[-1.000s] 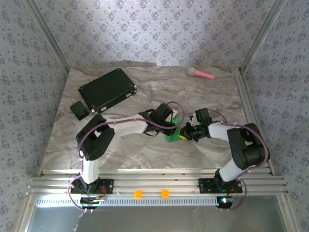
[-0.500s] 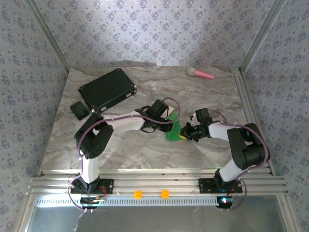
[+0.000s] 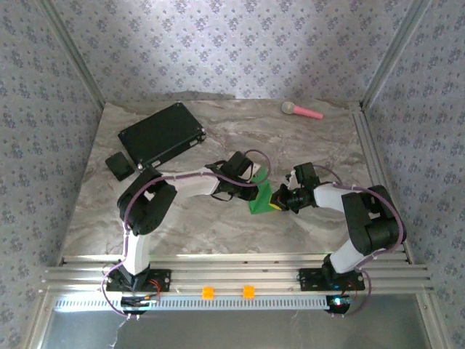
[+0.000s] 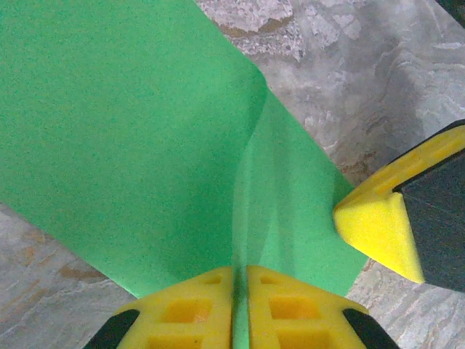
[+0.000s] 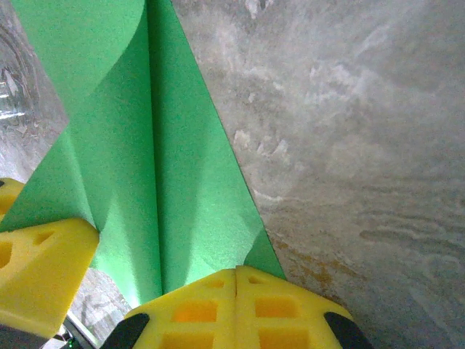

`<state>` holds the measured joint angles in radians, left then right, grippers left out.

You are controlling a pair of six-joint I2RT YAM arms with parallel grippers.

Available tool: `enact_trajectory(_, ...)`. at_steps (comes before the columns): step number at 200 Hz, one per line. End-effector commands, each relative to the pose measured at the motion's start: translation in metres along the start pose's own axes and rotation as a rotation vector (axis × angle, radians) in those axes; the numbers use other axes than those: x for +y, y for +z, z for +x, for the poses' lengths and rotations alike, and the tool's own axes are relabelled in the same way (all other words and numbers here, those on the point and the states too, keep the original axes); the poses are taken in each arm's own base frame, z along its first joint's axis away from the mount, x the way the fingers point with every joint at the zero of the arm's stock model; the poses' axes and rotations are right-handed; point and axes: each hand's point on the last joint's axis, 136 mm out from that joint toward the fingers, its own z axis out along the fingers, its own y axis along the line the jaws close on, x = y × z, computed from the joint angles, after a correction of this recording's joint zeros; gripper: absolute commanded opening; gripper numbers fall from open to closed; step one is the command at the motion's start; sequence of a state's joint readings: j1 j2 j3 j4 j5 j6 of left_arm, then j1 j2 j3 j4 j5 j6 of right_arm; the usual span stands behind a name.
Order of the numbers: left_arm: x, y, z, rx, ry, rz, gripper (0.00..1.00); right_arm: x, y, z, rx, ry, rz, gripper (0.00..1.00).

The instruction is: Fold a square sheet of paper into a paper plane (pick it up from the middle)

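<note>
While left jaws stand slightly open around the paper (image 4: 131,131), right jaws clamp it.

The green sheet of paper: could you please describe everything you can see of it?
The green sheet of paper is thin, plain and unmarked, folded, with a straight crease running along it. It is held over the marbled table, between the arms. The left gripper is slightly open around one edge at the crease; the right gripper is shut on another edge.
</note>
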<state>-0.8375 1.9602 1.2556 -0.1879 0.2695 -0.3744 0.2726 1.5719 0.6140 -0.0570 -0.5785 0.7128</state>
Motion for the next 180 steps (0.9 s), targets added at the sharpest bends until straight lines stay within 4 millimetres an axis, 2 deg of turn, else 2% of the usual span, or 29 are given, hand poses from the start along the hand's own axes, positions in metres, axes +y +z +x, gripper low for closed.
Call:
enact_trajectory(1,0.004,0.003,-0.004,-0.002,0.009,0.002,0.12,-0.022,0.002,0.011,0.038,0.039,0.085,0.03)
enact_trajectory(81,0.006,0.013,-0.006,0.001,0.023,0.006,0.12,-0.023,0.003,0.012,0.045,0.037,0.088,0.03)
enact_trajectory(180,-0.001,0.013,-0.014,-0.017,0.054,0.038,0.12,-0.026,0.004,0.014,0.054,0.035,0.101,0.04)
